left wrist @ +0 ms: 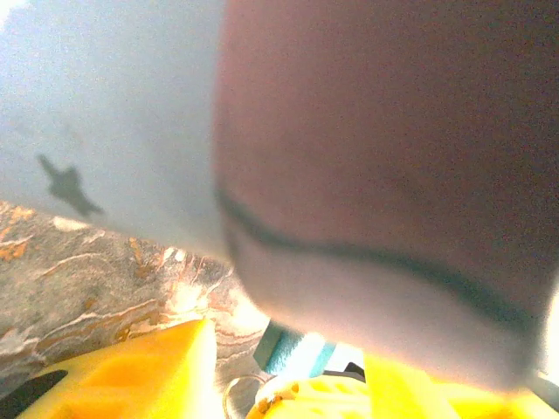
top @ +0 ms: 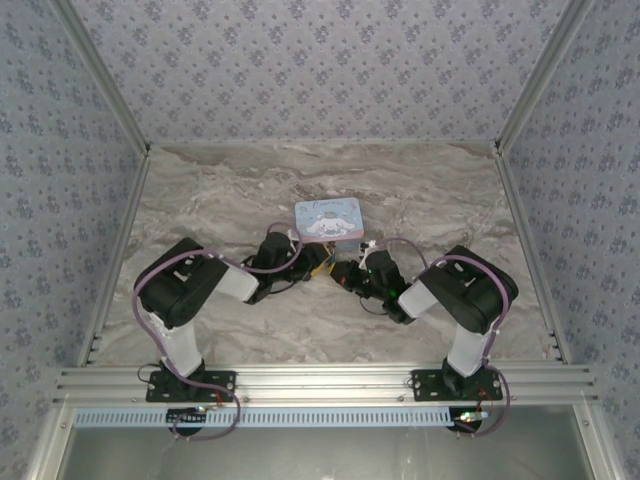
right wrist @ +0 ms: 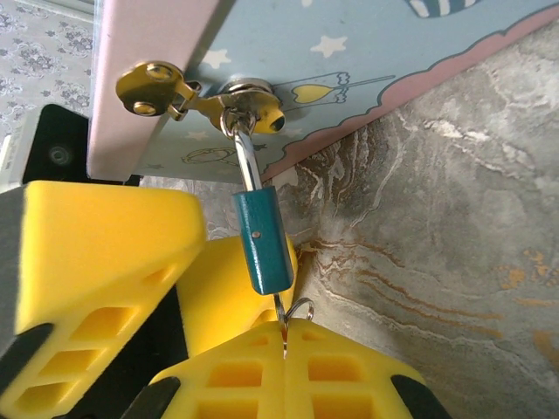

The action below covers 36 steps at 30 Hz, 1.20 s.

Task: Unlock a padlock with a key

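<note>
Pinching the key (right wrist: 284, 330) under the hanging padlock (right wrist: 262, 240) in the right hand (right wrist: 284, 367), left hand (top: 308, 262) parted, risking swinging it and dropping the key.

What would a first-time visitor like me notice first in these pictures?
Probably the tiny blue padlock, hanging by its thin shackle from the brass hasp of a light-blue cartoon tin at the middle of the marble table. Just below it, the right gripper has its yellow fingers shut on a thin metal piece, apparently the key, pointing up at the lock's underside.
</note>
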{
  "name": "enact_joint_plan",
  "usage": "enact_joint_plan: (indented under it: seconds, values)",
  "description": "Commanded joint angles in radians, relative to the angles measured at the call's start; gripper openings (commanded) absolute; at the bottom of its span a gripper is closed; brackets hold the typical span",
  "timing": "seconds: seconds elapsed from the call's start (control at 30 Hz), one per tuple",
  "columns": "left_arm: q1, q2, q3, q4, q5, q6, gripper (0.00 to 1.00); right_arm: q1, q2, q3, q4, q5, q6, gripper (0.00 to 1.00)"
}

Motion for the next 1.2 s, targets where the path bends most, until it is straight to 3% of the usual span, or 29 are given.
enact_joint_plan:
  seconds: [0.0, 0.33, 0.8, 1.17]
  values:
    - [-0.005, -0.065, -0.024, -0.037, -0.034, 0.032, 0.50, -0.006, -0.022, 0.005, -0.011, 0.015, 0.010, 0.00]
    - [-0.043, -0.055, 0.050, -0.149, -0.054, 0.132, 0.51, -0.007, -0.022, 0.004, -0.003, 0.015, 0.007, 0.00]
    - [-0.044, 0.037, 0.070, -0.039, -0.044, 0.074, 0.47, -0.007, -0.016, 0.002, 0.003, 0.013, 0.008, 0.00]
    - [-0.045, 0.047, 0.070, 0.001, -0.056, 0.047, 0.26, -0.010, -0.018, -0.007, 0.021, 0.011, 0.020, 0.00]
